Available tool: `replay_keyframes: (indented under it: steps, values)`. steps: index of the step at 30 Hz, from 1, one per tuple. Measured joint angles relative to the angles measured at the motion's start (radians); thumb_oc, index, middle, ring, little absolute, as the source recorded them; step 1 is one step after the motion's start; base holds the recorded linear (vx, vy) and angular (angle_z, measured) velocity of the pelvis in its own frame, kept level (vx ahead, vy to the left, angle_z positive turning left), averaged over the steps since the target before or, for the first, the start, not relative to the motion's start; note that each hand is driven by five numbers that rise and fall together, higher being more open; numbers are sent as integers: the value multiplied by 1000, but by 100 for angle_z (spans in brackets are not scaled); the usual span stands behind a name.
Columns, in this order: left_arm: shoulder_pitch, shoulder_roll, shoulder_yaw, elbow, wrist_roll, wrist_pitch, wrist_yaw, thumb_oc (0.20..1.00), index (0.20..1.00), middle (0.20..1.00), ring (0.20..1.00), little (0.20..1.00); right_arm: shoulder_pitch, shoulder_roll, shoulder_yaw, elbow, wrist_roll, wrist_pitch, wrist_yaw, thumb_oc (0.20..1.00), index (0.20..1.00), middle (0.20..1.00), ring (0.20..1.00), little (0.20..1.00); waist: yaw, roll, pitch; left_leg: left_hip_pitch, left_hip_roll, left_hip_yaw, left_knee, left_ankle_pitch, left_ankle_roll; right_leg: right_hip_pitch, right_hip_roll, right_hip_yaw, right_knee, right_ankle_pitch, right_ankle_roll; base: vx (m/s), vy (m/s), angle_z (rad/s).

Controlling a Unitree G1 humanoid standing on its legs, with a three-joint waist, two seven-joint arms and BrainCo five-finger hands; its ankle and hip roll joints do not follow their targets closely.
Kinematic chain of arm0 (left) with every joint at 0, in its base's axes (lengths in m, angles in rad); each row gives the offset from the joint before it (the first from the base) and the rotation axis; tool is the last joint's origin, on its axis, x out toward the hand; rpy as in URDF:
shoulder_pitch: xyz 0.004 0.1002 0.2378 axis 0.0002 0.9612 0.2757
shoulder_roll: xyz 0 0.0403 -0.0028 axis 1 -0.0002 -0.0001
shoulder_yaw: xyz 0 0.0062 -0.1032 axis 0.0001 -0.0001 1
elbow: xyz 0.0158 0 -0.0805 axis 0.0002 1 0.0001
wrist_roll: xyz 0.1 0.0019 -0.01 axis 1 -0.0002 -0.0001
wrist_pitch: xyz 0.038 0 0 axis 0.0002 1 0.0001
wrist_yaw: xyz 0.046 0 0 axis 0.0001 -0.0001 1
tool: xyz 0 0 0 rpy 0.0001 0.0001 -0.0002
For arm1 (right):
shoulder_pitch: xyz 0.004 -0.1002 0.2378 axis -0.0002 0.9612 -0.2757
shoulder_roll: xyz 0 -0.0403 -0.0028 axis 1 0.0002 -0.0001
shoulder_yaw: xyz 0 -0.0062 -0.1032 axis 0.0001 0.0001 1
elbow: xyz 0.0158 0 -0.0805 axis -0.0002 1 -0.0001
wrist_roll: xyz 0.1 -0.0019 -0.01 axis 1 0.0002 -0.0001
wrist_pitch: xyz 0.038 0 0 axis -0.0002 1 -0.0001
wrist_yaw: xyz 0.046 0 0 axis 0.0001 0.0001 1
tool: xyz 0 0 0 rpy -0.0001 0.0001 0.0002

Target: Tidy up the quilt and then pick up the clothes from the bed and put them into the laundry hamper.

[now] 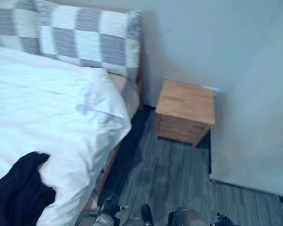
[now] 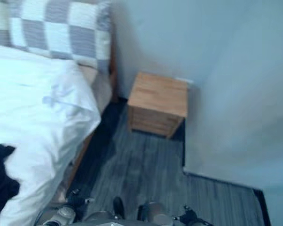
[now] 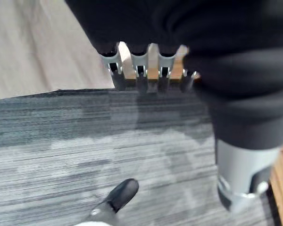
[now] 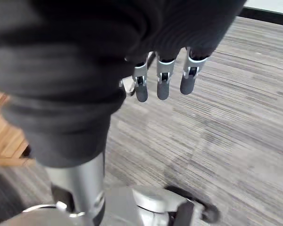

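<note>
A white quilt (image 1: 47, 108) covers the bed, and its corner hangs over the bed's right side. A heap of black clothes (image 1: 16, 193) lies on the quilt near the foot of the bed, at the lower left. My left hand (image 3: 140, 70) hangs over the grey floor with relaxed fingers and holds nothing. My right hand (image 4: 163, 84) also hangs above the floor, its fingers loose and empty. Both hands are apart from the quilt and the clothes.
Two grey-and-white checked pillows (image 1: 85, 37) lean at the head of the bed. A small wooden nightstand (image 1: 185, 110) stands against the wall right of the bed. Grey carpet floor (image 1: 165, 174) runs between the bed and a pale wall (image 1: 254, 117) on the right.
</note>
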State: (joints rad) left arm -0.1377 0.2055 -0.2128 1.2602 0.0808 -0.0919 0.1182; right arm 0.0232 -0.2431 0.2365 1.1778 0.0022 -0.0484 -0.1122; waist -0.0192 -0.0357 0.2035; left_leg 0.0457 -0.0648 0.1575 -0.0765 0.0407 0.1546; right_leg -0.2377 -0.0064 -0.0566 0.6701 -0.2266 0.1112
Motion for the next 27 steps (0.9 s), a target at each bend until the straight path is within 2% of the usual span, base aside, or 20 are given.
replay_keyframes:
  steps: [2, 4, 5, 6, 7, 8, 9, 11, 12, 13, 14, 16, 18, 20, 22, 23, 24, 25, 26, 27]
  values:
    - [-28, 13, -7, -2, 0, -11, 6, 1000, 1000, 1000, 1000, 1000, -14, -4, 8, 1, 0, -2, -8, 1000, 1000, 1000, 1000, 1000, -17, 0, 15, 12, -2, -137, -4, 6, -21, 16, -1, 111, -308, 15, 3, 335, -262, 209]
    - [-29, 28, -13, -6, 2, -18, 11, 1000, 1000, 1000, 1000, 1000, -38, 0, 9, 17, 0, -1, -9, 1000, 1000, 1000, 1000, 1000, 10, -23, 21, 28, -12, -180, -2, -8, -34, -2, -12, 160, -401, 66, 9, 395, -359, 142]
    - [-33, 26, -15, 11, 2, -16, 13, 1000, 1000, 1000, 1000, 1000, -36, -3, 13, 10, 3, -9, -16, 1000, 1000, 1000, 1000, 1000, -13, -15, 25, 21, 0, -307, 27, -42, -48, 20, 23, 313, -490, 104, 12, 313, -377, 238]
    - [-30, 36, -5, 23, 4, -20, 12, 1000, 1000, 1000, 1000, 1000, -33, -3, -5, 11, 0, -14, -6, 1000, 1000, 1000, 1000, 1000, -20, -8, 22, 11, -3, -378, 42, -35, -83, 37, 33, 355, -556, 150, 24, 318, -378, 254]
    - [-36, 33, -12, 15, 5, -29, 13, 1000, 1000, 1000, 1000, 1000, -24, 1, 2, 24, 1, -9, -6, 1000, 1000, 1000, 1000, 1000, -13, -24, 21, 9, 4, -397, 51, -48, -97, 44, 24, 369, -586, 185, 7, 200, -237, 221]
    - [-11, 52, 3, 24, 4, -31, 15, 1000, 1000, 1000, 1000, 1000, -35, -1, 1, 54, 0, -5, 4, 1000, 1000, 1000, 1000, 1000, 2, -41, 21, 27, 2, -429, 58, -68, -119, 74, 14, 337, -611, 318, -20, 216, -254, 108]
    - [28, 49, 12, 37, 2, -28, 17, 1000, 1000, 1000, 1000, 1000, -61, -11, -7, 58, -1, 1, 4, 1000, 1000, 1000, 1000, 1000, 17, -27, 25, 38, 23, -390, 61, -80, -138, 91, 29, 308, -603, 339, -66, 295, -384, 81]
    - [75, 56, 34, 62, 2, -27, 12, 1000, 1000, 1000, 1000, 1000, -100, -21, -43, 47, 0, -2, 1, 1000, 1000, 1000, 1000, 1000, 17, -20, 35, -2, 36, -370, 130, -71, -164, 126, 34, 252, -612, 321, -90, 182, -399, 87]
    - [69, 56, 54, 85, 1, -21, 12, 1000, 1000, 1000, 1000, 1000, -102, -28, -42, 30, 0, -4, 4, 1000, 1000, 1000, 1000, 1000, 7, -32, 40, -36, 21, -384, 184, -50, -204, 162, 9, 189, -645, 319, -102, 25, -253, 197]
    - [46, 57, 64, 88, 1, -23, 13, 1000, 1000, 1000, 1000, 1000, -92, -37, -61, 12, 7, 0, 2, 1000, 1000, 1000, 1000, 1000, 6, -57, 51, -84, 11, -319, 243, -19, -250, 202, -31, 90, -691, 345, -150, -36, -182, 223]
    - [29, 60, 62, 88, 1, -21, 13, 1000, 1000, 1000, 1000, 1000, -82, -40, -73, 9, 10, -2, 0, 1000, 1000, 1000, 1000, 1000, -17, -63, 51, -120, 23, -219, 286, -3, -254, 218, -47, 43, -724, 348, -152, 5, -89, 196]
    - [40, 67, 59, 64, 2, -15, 15, 1000, 1000, 1000, 1000, 1000, -123, -73, -78, -7, 24, -3, -16, 1000, 1000, 1000, 1000, 1000, 2, -74, 57, -155, 108, 9, 264, -42, -230, 228, -37, -17, -753, 335, -156, 58, -58, 103]
    - [50, 69, 61, 48, 3, -9, 11, 1000, 1000, 1000, 1000, 1000, -135, -101, -124, -65, 48, -27, -20, 1000, 1000, 1000, 1000, 1000, -20, -49, 51, -147, 155, 177, 208, -55, -215, 216, -25, -78, -758, 323, -153, 137, 37, 82]
    - [58, 71, 64, 44, 4, -9, 10, 1000, 1000, 1000, 1000, 1000, -130, -143, -180, -74, 56, -32, -33, 1000, 1000, 1000, 1000, 1000, -34, -29, 43, -98, 148, 247, 133, -61, -190, 219, -17, -117, -752, 322, -140, 186, 58, 70]
    - [63, 67, 67, 49, 6, -9, 6, 1000, 1000, 1000, 1000, 1000, -110, -172, -216, -131, 57, -20, -44, 1000, 1000, 1000, 1000, 1000, -36, -14, 46, -74, 128, 233, 105, -64, -182, 220, -7, -152, -738, 312, -121, 92, 7, 42]
    - [69, 61, 59, 44, 9, -8, 4, 1000, 1000, 1000, 1000, 1000, -70, -204, -229, -189, 57, -32, -61, 1000, 1000, 1000, 1000, 1000, -63, 21, 35, -46, 114, 184, 52, -50, -163, 197, 6, -165, -685, 290, -99, 61, -4, 35]
    - [66, 62, 62, 47, 13, -8, 3, 1000, 1000, 1000, 1000, 1000, -64, -223, -248, -238, 53, -24, -66, 1000, 1000, 1000, 1000, 1000, -59, 27, 37, -23, 116, 188, 12, -31, -146, 166, 17, -164, -616, 281, -98, 73, -21, 31]
    - [52, 57, 70, 53, 15, 3, 3, 1000, 1000, 1000, 1000, 1000, -25, -257, -268, -419, 46, -13, -69, 1000, 1000, 1000, 1000, 1000, -74, 46, 72, -23, 135, 182, 8, -17, -129, 27, -4, -124, -323, 241, -32, 110, -98, 32]
    - [51, 74, 48, 45, 22, 4, 3, 1000, 1000, 1000, 1000, 1000, -6, -279, -268, -514, 39, -31, -89, 1000, 1000, 1000, 1000, 1000, -113, 20, 77, -11, 121, 151, 7, -11, -110, -81, -46, -77, -109, 197, 35, 130, -142, 49]
    - [53, 84, 53, 34, 22, 3, 3, 1000, 1000, 1000, 1000, 1000, -2, -293, -271, -559, 30, -22, -96, 1000, 1000, 1000, 1000, 1000, -115, -5, 74, -3, 101, 141, 4, -9, -122, -116, -60, -25, -53, 196, 48, 161, -207, 49]
